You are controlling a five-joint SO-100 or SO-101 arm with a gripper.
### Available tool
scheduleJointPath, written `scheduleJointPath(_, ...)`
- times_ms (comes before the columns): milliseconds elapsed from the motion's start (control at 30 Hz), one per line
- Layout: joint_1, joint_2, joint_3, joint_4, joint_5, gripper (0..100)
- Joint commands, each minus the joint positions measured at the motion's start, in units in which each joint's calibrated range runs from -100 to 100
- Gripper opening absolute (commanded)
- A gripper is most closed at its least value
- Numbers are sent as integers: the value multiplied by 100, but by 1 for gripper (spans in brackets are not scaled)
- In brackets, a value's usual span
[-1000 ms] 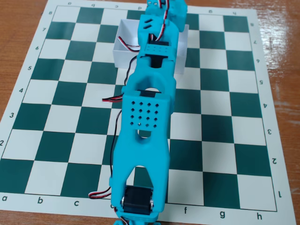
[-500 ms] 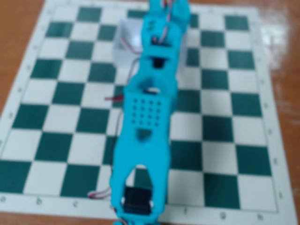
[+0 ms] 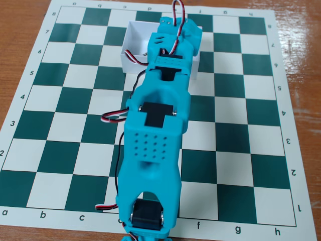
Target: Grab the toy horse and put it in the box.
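The white box (image 3: 132, 64) stands on the chessboard's far half, and its middle and right part are covered by my teal arm. The arm stretches from the bottom edge up over the box. My gripper (image 3: 176, 29) hangs over the box's far side, seen from behind; its jaws are hidden by the wrist, so I cannot tell if it is open or shut. A tiny grey shape (image 3: 144, 52) lies on the box floor right beside the arm; it may be the toy horse, but it is too small to tell.
The green-and-white chessboard mat (image 3: 65, 130) lies on a wooden table (image 3: 20, 45). Red, white and black cables (image 3: 114, 118) loop out on the arm's left side.
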Motion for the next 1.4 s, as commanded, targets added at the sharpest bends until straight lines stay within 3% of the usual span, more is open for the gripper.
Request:
scheduleJointPath(0, 3, -1625, 968, 1233, -5, 0)
scheduleJointPath(133, -169, -3130, 2115, 3268, 205, 0)
scheduleJointPath(300, -397, -4873, 3972, 5070, 1226, 0)
scheduleJointPath(467, -597, -6262, 5446, 5568, 1607, 0)
scheduleJointPath(1000, -754, -10262, 8095, 6939, 1685, 0)
scheduleJointPath(1367, -876, -11607, 8259, 7570, 1582, 0)
